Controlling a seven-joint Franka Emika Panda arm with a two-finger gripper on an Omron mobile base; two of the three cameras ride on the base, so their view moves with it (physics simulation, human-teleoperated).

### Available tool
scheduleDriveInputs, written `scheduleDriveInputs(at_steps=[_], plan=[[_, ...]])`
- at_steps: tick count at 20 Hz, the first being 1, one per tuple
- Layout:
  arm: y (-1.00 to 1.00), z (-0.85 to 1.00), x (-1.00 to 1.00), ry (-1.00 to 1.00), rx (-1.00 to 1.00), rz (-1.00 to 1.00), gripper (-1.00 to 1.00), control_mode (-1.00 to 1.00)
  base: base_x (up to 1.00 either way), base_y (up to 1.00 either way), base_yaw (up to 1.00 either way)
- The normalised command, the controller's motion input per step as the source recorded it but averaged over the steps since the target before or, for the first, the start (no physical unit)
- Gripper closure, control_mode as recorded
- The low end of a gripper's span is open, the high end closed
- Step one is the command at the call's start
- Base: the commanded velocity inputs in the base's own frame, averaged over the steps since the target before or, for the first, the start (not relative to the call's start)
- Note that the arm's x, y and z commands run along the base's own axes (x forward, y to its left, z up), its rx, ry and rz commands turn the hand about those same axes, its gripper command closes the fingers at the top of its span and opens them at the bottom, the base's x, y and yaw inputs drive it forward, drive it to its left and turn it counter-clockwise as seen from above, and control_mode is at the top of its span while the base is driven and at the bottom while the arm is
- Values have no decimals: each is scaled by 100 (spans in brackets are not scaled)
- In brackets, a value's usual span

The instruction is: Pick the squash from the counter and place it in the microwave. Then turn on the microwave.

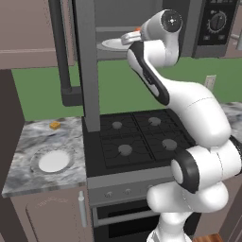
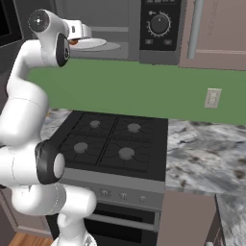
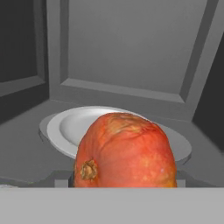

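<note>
On the far left, the counter (image 1: pixel 33 142) carried a small yellow-orange cube (image 1: pixel 55 125) near its back edge and a white plate (image 1: pixel 52 161) nearer the front. Right of it sat the black four-burner stove (image 1: pixel 137 137), with the oven's horizontal bar handle (image 1: pixel 124 217) below its front.

Above the stove, the microwave (image 1: pixel 208 28) stood with its door (image 1: pixel 87 61) swung open toward the left; its long vertical handle (image 1: pixel 59 52) hung at the door's left edge. Inside the grey cavity lay a white turntable plate (image 3: pixel 65 127).

The white arm rose from the near right and reached up and back into the cavity. In the left base view a sliver of the orange-red squash (image 1: pixel 137 29) showed at the hand, just over the turntable plate. The hand view had the squash large and close, directly in front of the camera, its stem scar facing lower left, with the plate behind and below it. The gripper (image 3: pixel 124 186) showed along the bottom edge, with a fingertip on each side of the squash; the jaws stood wide, and whether they were clamped on the squash I could not tell.

Further right, the microwave's black control panel with its round dial (image 2: pixel 159 23) faced forward. On the far right, the green wall held a pale outlet (image 2: pixel 212 98), above more marbled counter.
</note>
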Motion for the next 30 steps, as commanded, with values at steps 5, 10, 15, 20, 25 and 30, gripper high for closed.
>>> scheduleDriveInputs(at_steps=[5, 10, 15, 20, 25, 30], plan=[[5, -1, 15, 0, 0, 0, 100, -100, 0, 0, 0], [3, -2, 15, 0, 0, 0, 100, -100, 0, 0, 0], [3, -4, 14, 0, 0, 0, 100, -100, 0, 0, 0], [3, -4, 13, 0, 0, 0, 100, -100, 0, 0, 0], [4, -4, 11, 0, 0, 0, 100, -100, 0, 0, 0], [5, -3, 10, 0, 0, 0, 100, -100, 0, 0, 0]])
